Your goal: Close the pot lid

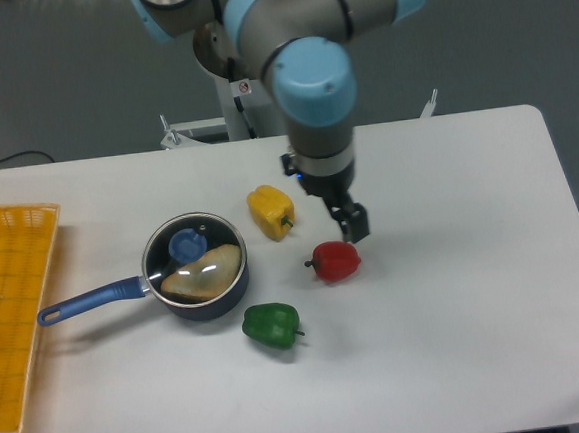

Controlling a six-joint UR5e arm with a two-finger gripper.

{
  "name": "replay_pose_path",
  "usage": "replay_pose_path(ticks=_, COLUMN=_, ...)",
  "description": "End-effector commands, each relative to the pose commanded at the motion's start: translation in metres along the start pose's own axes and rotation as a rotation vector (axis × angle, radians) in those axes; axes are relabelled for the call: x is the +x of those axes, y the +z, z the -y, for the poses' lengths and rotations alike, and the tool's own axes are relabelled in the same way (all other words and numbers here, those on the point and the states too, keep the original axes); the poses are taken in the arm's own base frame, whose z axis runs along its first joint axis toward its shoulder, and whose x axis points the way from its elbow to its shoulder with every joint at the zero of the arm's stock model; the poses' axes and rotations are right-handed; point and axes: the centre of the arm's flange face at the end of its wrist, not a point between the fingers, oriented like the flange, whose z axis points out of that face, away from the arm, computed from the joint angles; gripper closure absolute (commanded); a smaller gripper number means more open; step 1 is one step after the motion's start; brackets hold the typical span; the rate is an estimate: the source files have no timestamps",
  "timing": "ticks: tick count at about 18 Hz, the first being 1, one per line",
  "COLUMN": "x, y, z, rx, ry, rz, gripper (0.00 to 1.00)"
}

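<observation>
— How do we expect the lid (195, 260) to handle?

— We'd judge it stiff, smooth and breakable, being glass; its blue knob (187, 247) is where we'd take hold. It lies on the pot (195, 268), left of centre on the table (456, 294), apparently seated.

— And our gripper (354, 224)?

— Well apart from the pot, just above the red pepper (335, 261), holding nothing (the jaws stand wide apart).

— The count?

— One pot, one lid, three peppers: red, yellow pepper (271, 211), green pepper (272, 325). One yellow basket (16, 308).

Yellow pepper (271, 211), red pepper (336, 261) and green pepper (272, 325) crowd the pot's (195, 267) right side.
</observation>
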Motion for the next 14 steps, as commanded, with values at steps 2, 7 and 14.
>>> replay_pose_path(ticks=2, x=-0.004, y=0.005, z=-0.011, rx=0.002, ry=0.000, rz=-0.008, gripper=0.00)
replay_pose_path(ticks=7, x=-0.017, y=0.014, z=-0.037, rx=0.055, ry=-0.009, rz=-0.014, gripper=0.00)
replay_pose_path(ticks=14, x=-0.023, y=0.019, z=-0.056, rx=0.055, ry=-0.009, rz=-0.020, gripper=0.00)
